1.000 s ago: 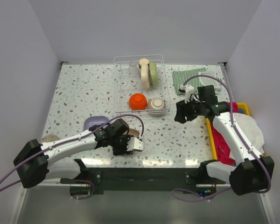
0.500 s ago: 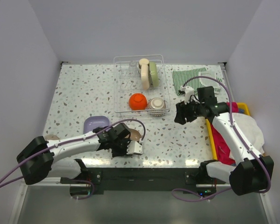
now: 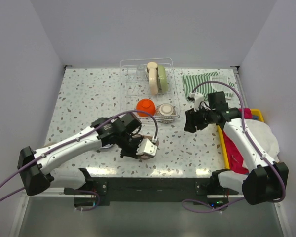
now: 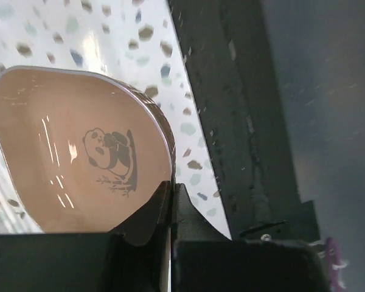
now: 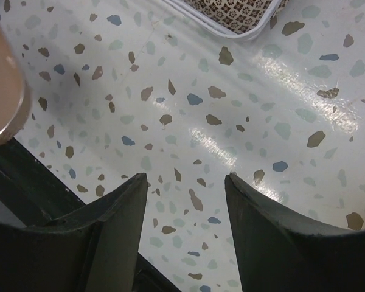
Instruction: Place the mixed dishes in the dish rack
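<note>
Pinching the rim of the brown panda-print plate (image 4: 67, 152), the left tool (image 3: 142, 148) holds it tilted nr the bench (image 3: 84, 98) near edge, abt mid-width. Right tool (image 5: 185, 182) is spread, nothing betw. its fingers, over bare bench just right of the dish rack (image 3: 129, 91) at far centre. Rack holds a cream plate (image 3: 152, 81) & green plate (image 3: 162, 79) upright, plus an orange-red bowl (image 3: 145, 106) & brown-patterned cream bowl (image 3: 166, 110).

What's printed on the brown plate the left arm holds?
A small dark panda drawing on the brown rounded-square plate; clearest in the left wrist view.
</note>
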Controlling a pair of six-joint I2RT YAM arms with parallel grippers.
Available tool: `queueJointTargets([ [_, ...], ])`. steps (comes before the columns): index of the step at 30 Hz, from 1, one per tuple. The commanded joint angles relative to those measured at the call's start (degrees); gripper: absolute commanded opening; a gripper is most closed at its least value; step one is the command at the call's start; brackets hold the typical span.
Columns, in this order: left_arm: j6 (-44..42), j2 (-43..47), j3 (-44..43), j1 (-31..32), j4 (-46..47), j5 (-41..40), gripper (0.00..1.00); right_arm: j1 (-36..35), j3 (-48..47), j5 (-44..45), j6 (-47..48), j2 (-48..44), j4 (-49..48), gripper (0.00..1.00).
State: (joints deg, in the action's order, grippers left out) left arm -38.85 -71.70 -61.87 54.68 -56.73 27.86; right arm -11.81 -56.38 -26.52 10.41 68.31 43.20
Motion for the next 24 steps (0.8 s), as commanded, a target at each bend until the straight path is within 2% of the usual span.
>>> queueJointTargets([
  [1, -0.36, -2.55, -19.49, 0.17, -15.59, 13.01, 0.0, 0.21, -4.26, -2.48, 2.85, 3.05, 1.88, 0.57],
  [3, -0.87, -5.45, -28.43, -1.31, -16.05, 8.64, 0.0, 0.21, -5.32, -3.0, 3.12, 3.58, 1.45, 0.57],
  [5, -2.28, -7.3, -31.98, -4.47, -13.68, 4.95, 0.0, 0.21, -6.02, -3.09, 2.68, 3.67, 0.4, 0.57],
  [6, -2.54, -9.84, -34.96, -9.01, -11.23, 4.58, 0.0, 0.21, -6.37, -2.83, 2.42, 4.1, 0.05, 0.57],
  [8, -0.01, -12.31, -37.09, -13.87, -7.54, 3.35, 0.0, 0.3, -7.86, -2.22, 0.93, 4.81, -0.4, 0.59],
  [9, 1.74, -13.71, -37.62, -19.29, -1.78, 4.3, 0.0, 0.13, -8.39, -1.96, 0.66, 5.68, -0.4, 0.59],
  [11, 10.08, -14.69, -37.37, -27.2, 5.71, 8.85, 0.0, 0.21, -9.97, -0.99, -0.22, 7.0, 0.13, 0.6],
  [12, 15.33, -16.0, -36.93, -29.34, 12.19, 10.71, 0.0, 0.21, -10.5, -0.55, -0.31, 8.49, 0.74, 0.6],
  [14, 20.63, -17.41, -36.14, -34.08, 18.81, 14.92, 0.0, 0.21, -13.04, 1.12, -0.48, 10.43, 2.14, 0.6],
  [15, 27.18, -18.38, -34.48, -35.67, 26.68, 15.9, 0.0, 0.3, -14.36, 2.08, -0.57, 11.83, 3.2, 0.6],
  [17, 34.59, -19.0, -31.49, -40.06, 36.29, 19.93, 0.0, 0.3, -19.26, 5.23, 0.3, 15.78, 7.41, 0.61],
  [18, 42.9, -19.78, -28.08, -41.3, 46.61, 21.17, 0.0, 0.3, -20.77, 6.3, 1.35, 16.84, 8.56, 0.61],
  [20, 51.03, -21.54, -24.46, -44.11, 58.08, 25.38, 0.0, 0.3, -24.63, 10.41, 2.24, 19.04, 10.58, 0.62],
  [21, 59.42, -24.6, -24.27, -44.65, 66.75, 26.62, 0.0, 0.21, -26.05, 11.31, 3.29, 19.83, 12.85, 0.62],
  [23, 68.51, -28.82, -25.66, -45.79, 73.83, 28.73, 0.0, 0.3, -30.95, 13.06, 3.91, 23.34, 16.02, 0.62],
  [24, 77.61, -33.2, -26.19, -46.15, 79.87, 29.09, 0.0, 0.3, -32.64, 13.51, 4.09, 24.57, 19.17, 0.62],
])
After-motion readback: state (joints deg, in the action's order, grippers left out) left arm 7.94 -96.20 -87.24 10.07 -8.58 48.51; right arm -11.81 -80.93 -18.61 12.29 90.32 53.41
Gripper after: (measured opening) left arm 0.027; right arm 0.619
